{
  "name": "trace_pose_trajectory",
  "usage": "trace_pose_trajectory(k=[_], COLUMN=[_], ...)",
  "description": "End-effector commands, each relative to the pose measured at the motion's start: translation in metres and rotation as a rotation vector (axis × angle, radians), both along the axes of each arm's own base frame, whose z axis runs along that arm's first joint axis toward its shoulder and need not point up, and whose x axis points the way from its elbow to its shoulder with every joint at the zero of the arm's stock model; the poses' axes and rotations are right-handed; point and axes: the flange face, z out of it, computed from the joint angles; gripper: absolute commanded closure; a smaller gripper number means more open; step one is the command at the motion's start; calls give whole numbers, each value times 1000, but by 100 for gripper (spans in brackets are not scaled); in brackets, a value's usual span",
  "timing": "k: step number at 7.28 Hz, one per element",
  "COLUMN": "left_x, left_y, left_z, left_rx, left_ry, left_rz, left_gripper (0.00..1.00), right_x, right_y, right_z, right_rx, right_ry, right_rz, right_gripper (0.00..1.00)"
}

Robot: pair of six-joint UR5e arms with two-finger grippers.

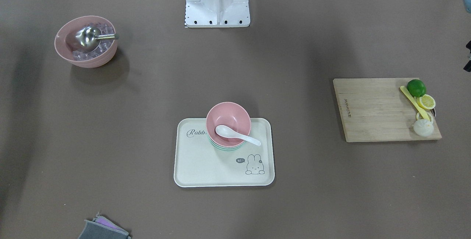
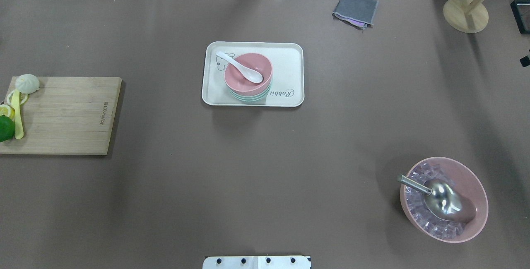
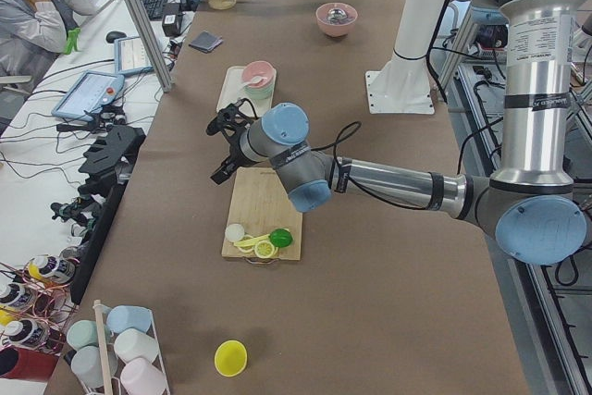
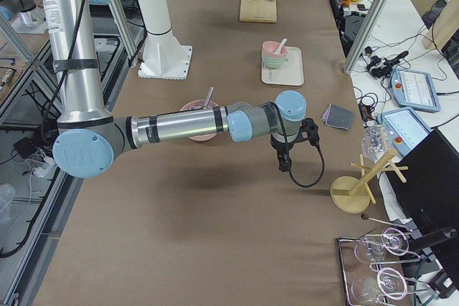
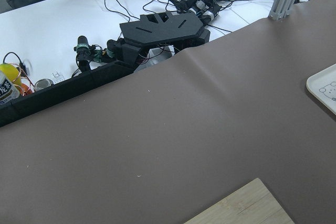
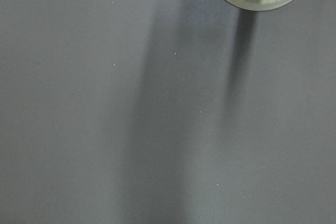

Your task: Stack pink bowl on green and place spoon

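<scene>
A pink bowl (image 1: 230, 118) sits nested on a green bowl (image 1: 224, 148) on a cream rabbit tray (image 1: 206, 165) at mid table. A white spoon (image 1: 229, 132) lies in the pink bowl with its handle over the rim. The stack also shows in the overhead view: the pink bowl (image 2: 260, 64), the spoon (image 2: 248, 72). My left gripper (image 3: 220, 147) hangs above the table beside the cutting board, far from the tray. My right gripper (image 4: 285, 165) hangs over bare table near a wooden stand. Both are open. Neither touches anything.
A large pink bowl (image 1: 62, 47) with ice cubes and a metal scoop stands on the robot's right. A wooden cutting board (image 1: 375, 110) with a lime, lemon, yellow tool and bun lies on its left. A grey cloth (image 2: 355, 8) and a wooden stand (image 2: 466, 12) sit at the far edge.
</scene>
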Motion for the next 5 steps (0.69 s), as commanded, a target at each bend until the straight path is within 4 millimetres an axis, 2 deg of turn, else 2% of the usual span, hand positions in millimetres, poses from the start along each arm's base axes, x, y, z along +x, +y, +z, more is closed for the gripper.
trace_pose_trajectory(k=[1,2,3,4,5], left_x=[-1,-1,-1,1,3], left_y=[-3,1,-1,-11,-23], left_z=[-2,1,18,47,68], left_rx=[-8,-19,-54,-123,-200], left_ry=[2,6,1,-3,8], left_rz=[-5,-1,-4,-3,-12], left_gripper=[2,2,2,2,2], right_x=[-1,-1,0,0,-1], right_y=[0,0,0,1,0], right_z=[-4,-7,-7,-6,-7], right_rx=[9,17,15,12,15], right_ry=[2,2,2,1,2], right_rz=[-2,-1,0,0,-1], right_gripper=[0,0,0,0,0])
